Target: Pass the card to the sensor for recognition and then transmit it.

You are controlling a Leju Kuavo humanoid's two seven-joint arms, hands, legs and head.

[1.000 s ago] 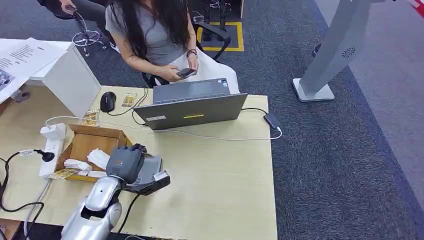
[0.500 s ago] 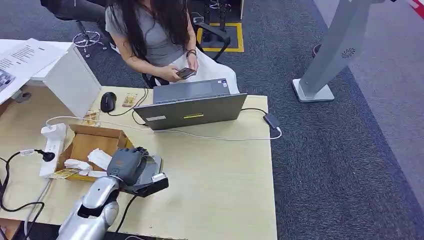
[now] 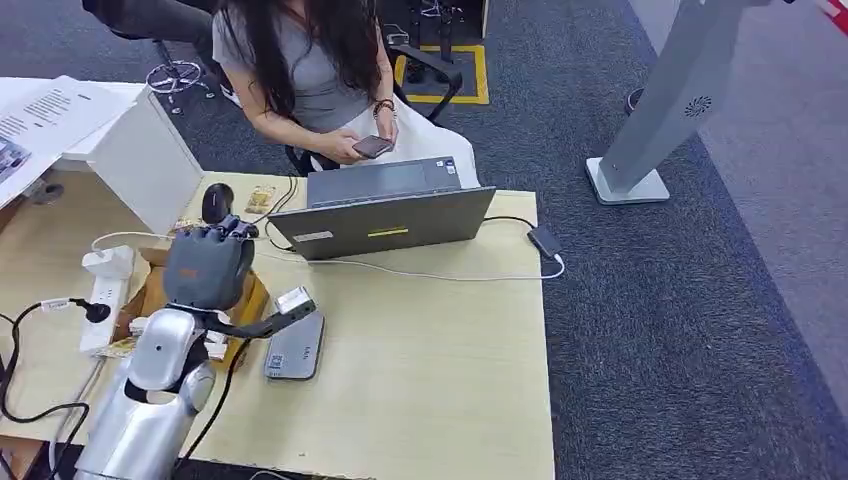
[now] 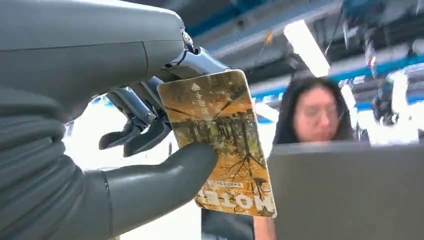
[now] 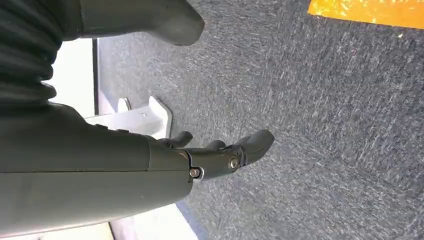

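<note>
The left hand (image 3: 208, 268) was raised above the cardboard box (image 3: 252, 296), pinching the card (image 4: 220, 142) between its thumb and fingers (image 4: 135, 135), the card's long axis standing roughly upright with the printed face toward the wrist camera. The flat grey sensor pad (image 3: 294, 347) lay on the table (image 3: 430, 360) just beside and below that hand, toward the robot's right. The person (image 3: 310, 70) seated behind the laptop (image 3: 385, 215) was across the table from the card, looking at a phone (image 3: 371, 146). To my eye the left hand was much the nearer to both. The right hand (image 5: 220, 155) hung over dark carpet, fingers loosely apart and empty. A power strip (image 3: 104, 290) and cables lay at the table's left.
</note>
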